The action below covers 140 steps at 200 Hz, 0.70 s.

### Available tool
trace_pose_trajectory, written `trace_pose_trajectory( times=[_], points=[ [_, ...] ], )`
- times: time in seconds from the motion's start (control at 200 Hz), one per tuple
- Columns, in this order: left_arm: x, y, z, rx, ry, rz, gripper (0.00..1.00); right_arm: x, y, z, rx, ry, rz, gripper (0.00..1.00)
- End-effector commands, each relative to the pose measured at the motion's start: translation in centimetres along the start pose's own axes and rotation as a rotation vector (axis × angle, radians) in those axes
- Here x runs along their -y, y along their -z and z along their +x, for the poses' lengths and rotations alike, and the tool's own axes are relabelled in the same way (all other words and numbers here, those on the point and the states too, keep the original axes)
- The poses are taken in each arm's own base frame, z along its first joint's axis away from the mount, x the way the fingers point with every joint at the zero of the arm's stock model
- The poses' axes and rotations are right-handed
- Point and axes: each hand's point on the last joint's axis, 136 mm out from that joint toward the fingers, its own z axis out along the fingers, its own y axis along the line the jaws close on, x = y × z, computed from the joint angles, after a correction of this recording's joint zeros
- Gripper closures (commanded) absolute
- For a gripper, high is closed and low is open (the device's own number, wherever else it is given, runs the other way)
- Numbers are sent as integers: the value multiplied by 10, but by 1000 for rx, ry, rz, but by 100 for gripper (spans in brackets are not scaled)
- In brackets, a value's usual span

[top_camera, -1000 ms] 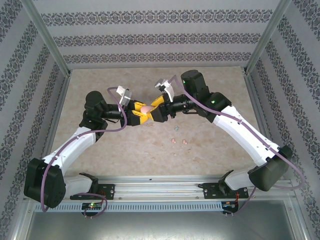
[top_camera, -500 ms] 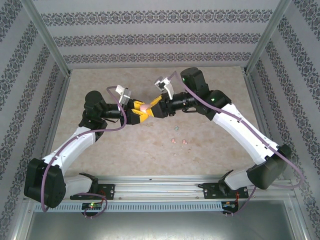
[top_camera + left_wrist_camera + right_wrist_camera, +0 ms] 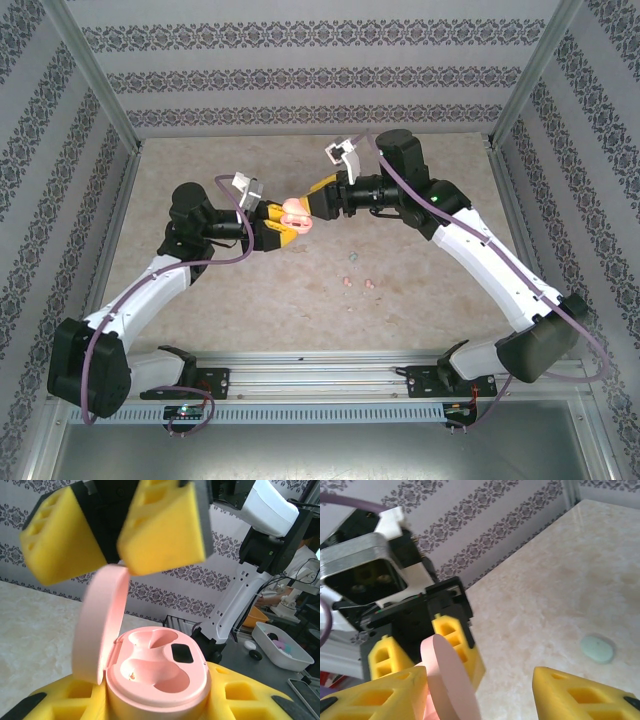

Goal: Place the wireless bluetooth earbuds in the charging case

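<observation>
The pink charging case (image 3: 159,680) sits upright with my left gripper (image 3: 157,702) shut on its base. Its lid (image 3: 97,625) stands raised on the left, and both wells are empty. From above, the case (image 3: 294,210) hangs over the table's middle in the left gripper (image 3: 283,224). My right gripper (image 3: 310,204) meets it from the right. In the right wrist view the right gripper (image 3: 479,680) is open, and the lid (image 3: 451,680) stands edge-on beside its left finger. The wireless bluetooth earbuds lie loose on the table: two pink (image 3: 347,281) (image 3: 369,285) and one pale green (image 3: 352,257) (image 3: 596,648).
The beige table (image 3: 200,170) has patterned walls on three sides and metal corner posts. The right gripper's yellow fingers (image 3: 160,525) hang just above the open case. Both arms stretch in from the near rail and meet at the centre.
The right gripper has swung toward the far side and lifted, its jaws narrowing. The case's lid now stands raised. The left arm has held still.
</observation>
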Motion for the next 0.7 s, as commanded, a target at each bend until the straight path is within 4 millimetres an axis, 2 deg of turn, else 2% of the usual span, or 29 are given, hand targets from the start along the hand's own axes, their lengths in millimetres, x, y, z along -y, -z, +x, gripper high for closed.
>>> trace_pose_trajectory(
  times=[0.0,0.23,0.45,0.694],
  points=[
    [16,2,-11,13,-121,16,87,25,-2,10,-16,-67,99,42],
    [12,2,-8,18,-116,-13,88,26,1,9,-6,-91,120,39],
    [2,3,-3,21,-88,-57,88,16,6,3,18,-124,100,37],
    [-4,4,1,24,-71,-87,88,13,12,4,22,-151,115,36]
  ],
)
